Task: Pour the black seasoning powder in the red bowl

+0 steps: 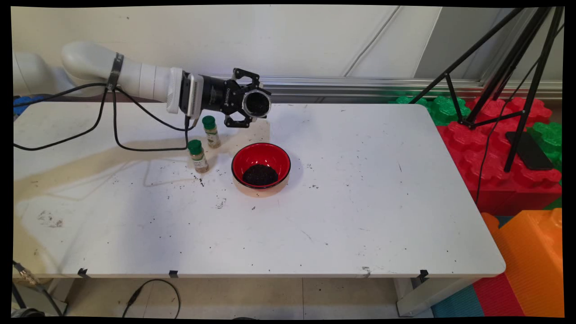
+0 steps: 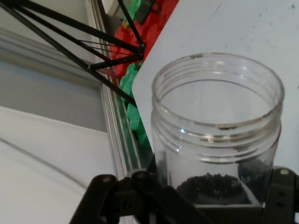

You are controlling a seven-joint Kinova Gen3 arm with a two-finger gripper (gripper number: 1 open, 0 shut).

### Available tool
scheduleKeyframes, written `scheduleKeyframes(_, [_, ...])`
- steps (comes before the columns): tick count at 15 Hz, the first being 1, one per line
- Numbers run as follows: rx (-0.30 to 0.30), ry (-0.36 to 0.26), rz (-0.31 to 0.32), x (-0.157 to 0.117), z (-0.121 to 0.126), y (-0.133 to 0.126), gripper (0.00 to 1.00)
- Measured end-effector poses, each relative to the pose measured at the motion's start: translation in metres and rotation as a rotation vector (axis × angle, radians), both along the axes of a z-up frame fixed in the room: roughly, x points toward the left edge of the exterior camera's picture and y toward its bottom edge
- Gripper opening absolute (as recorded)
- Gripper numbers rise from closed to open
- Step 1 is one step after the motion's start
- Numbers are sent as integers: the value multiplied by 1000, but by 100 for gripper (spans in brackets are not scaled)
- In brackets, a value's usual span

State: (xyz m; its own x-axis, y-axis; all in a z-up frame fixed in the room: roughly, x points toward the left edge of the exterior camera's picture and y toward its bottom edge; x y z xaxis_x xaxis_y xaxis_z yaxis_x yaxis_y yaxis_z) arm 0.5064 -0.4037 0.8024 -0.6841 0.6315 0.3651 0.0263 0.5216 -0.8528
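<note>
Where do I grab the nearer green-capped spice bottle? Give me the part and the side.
Grip the nearer spice bottle round its body just under the green cap, probably coming from the near left. It stands upright and slim; the other spice bottle stands close behind it and the red bowl to its right. The gripper is shut on a clear jar.

Arm stretched level, gripper point(image 1: 253, 104) turned sideways, clamped on a jar point(image 1: 257, 103)

Bright, even light falls on my counter point(image 1: 360, 202); my arm's soft shadow stretches left and near. Counter edges run straight in the main view. Hand view is sharp.
</note>
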Motion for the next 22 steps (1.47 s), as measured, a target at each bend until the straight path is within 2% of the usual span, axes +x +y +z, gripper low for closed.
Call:
scheduleKeyframes(15, [-185,-152,-86,-2,-4,10,0])
scheduleKeyframes(22, [-259,-208,-107,-1,-3,14,0])
